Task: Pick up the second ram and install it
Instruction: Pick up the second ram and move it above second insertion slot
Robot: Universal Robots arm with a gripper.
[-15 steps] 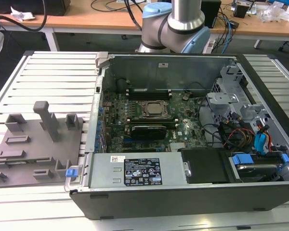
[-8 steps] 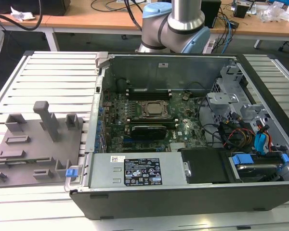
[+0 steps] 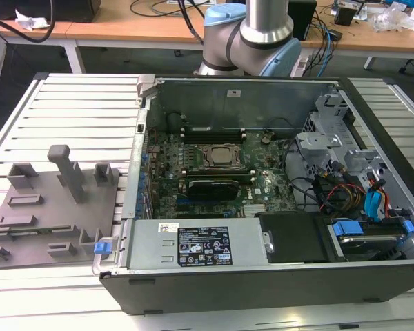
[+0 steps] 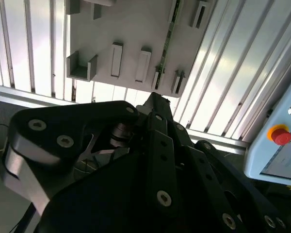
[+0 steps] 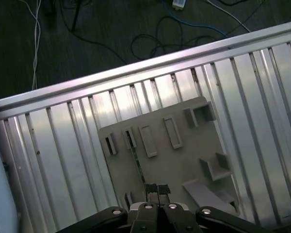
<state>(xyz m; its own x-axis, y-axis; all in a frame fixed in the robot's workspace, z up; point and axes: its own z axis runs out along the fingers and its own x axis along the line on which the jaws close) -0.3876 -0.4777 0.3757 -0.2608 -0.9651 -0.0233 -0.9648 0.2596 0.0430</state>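
The second ram (image 4: 167, 43) is a thin green stick seen edge-on, standing in a slot of the grey holder block (image 4: 131, 29) on the slatted table. In the first wrist view the ram (image 5: 137, 162) is a dark narrow line on the holder block (image 5: 184, 160). My gripper (image 5: 156, 190) hangs well above the holder, close to the ram's line but apart from it. Its two black fingertips are pressed together with nothing between them. In the exterior view the holder block (image 3: 48, 207) lies to the left of the open computer case (image 3: 262, 172).
The case holds a motherboard (image 3: 214, 172) with a CPU socket (image 3: 221, 156), cables and a drive bay towards the exterior view's right. Upright posts (image 3: 67, 169) rise from the holder. A pendant with a red button (image 4: 280, 136) lies off the table edge.
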